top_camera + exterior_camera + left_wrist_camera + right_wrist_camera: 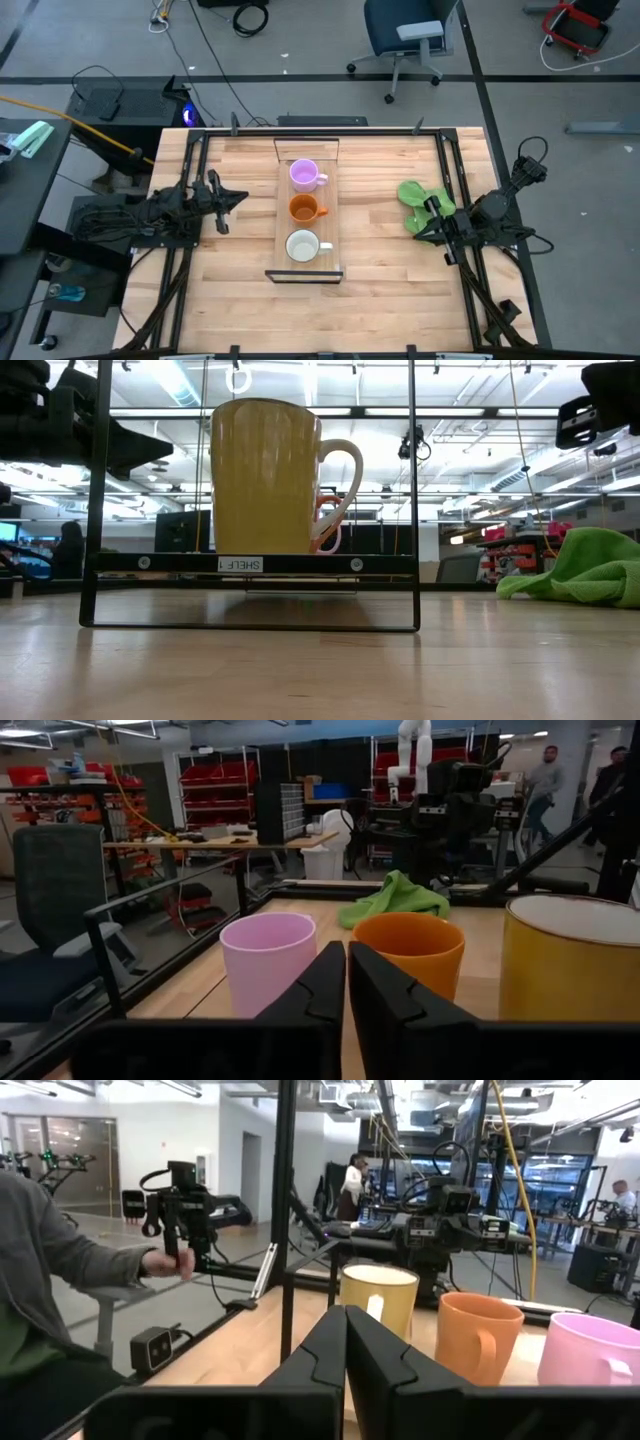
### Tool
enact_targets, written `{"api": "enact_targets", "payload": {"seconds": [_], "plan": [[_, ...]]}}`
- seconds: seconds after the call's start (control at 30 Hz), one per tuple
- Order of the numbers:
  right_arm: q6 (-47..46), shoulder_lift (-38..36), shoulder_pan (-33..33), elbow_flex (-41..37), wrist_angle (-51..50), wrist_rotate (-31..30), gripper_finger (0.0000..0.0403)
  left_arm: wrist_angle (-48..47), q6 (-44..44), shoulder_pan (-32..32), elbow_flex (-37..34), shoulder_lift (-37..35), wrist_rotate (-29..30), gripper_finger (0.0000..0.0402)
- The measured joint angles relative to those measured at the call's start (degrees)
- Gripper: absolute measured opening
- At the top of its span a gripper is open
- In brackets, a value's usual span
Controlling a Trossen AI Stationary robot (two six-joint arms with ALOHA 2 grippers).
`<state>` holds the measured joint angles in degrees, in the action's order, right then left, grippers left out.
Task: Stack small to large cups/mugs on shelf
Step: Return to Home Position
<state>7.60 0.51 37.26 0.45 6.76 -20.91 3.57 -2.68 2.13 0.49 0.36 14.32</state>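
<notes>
Mugs line the shelf; left gripper and right gripper flank it, pinched closed, empty; retract both clear of it.

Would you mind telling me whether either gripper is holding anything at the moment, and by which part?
Nothing is held. The left gripper and right gripper both show jaws shut with nothing between them.

Mugs crowd the shelf, cloth right; tabletop elsewhere bare.
</notes>
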Motion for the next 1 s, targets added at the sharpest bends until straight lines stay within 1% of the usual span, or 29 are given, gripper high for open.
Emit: {"api": "enact_targets", "payload": {"seconds": [0.17,0.5,0.8,1.0], "plan": [[-0.1,0.0,0.0,0.0,0.0,0.0,0.0013,0.0,0.0,0.0,0.0,0.0,0.0,0.0032],[-0.1,0.0,0.0,0.0,0.0,0.0,0.0013,-0.1,0.5,0.0,0.0,0.0,0.0,0.0021],[-0.1,0.0,0.0,0.0,-0.1,0.0,0.0013,-0.1,0.5,0.0,-0.1,0.0,0.0,0.0032],[-0.1,0.0,0.0,0.0,-0.1,0.0,0.0013,-0.1,0.5,0.0,-0.1,0.0,0.0,0.0025]]}}
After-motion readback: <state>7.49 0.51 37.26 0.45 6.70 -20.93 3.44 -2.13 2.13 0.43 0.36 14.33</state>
